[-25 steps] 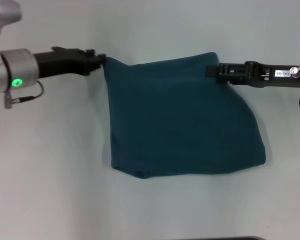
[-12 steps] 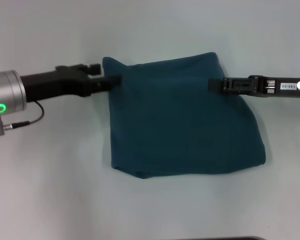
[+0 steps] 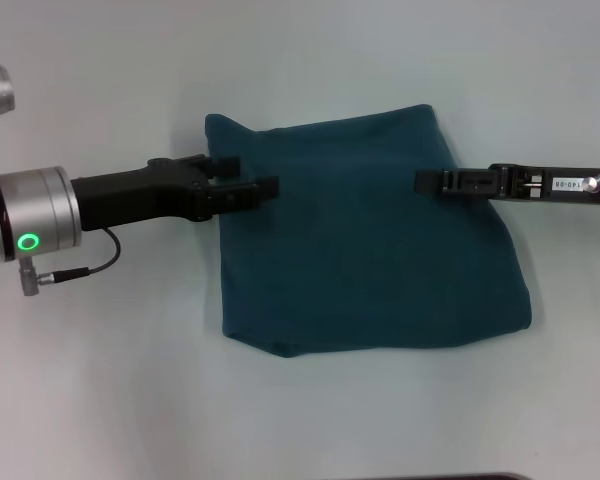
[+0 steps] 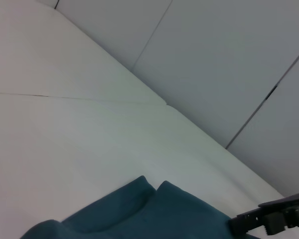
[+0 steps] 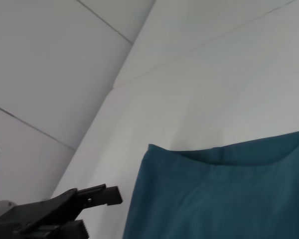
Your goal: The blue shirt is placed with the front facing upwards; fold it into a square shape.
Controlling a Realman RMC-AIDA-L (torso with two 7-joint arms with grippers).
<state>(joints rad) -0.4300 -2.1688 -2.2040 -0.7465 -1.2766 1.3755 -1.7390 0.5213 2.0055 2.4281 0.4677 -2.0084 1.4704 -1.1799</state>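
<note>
The left gripper (image 3: 265, 184) reaches in from the robot's left in the head view, its dark fingers wide open and holding nothing, their tips lying over the upper left part of the blue shirt (image 3: 370, 240). Opposite, the right gripper (image 3: 422, 181) comes in from the right at much the same height, its tip over the shirt's upper right part; whether its fingers are apart or together cannot be told here. The shirt lies flat on the pale table (image 3: 110, 380), already folded into a rough, slightly skewed four-sided shape, its far left corner poking out past the left gripper. The cloth spreads mainly toward the near edge from both grippers, and between them; neither arm is clearly nearer to it.

In the left wrist view, a rumpled far edge of the blue shirt (image 4: 154, 214) shows low in the picture against the table, with the other arm's dark gripper (image 4: 274, 219) beyond it.

In the right wrist view, the shirt's (image 5: 224, 194) far edge and corner lie on the white table, the left gripper (image 5: 97, 195) just beside that corner, fingers wide open.
</note>
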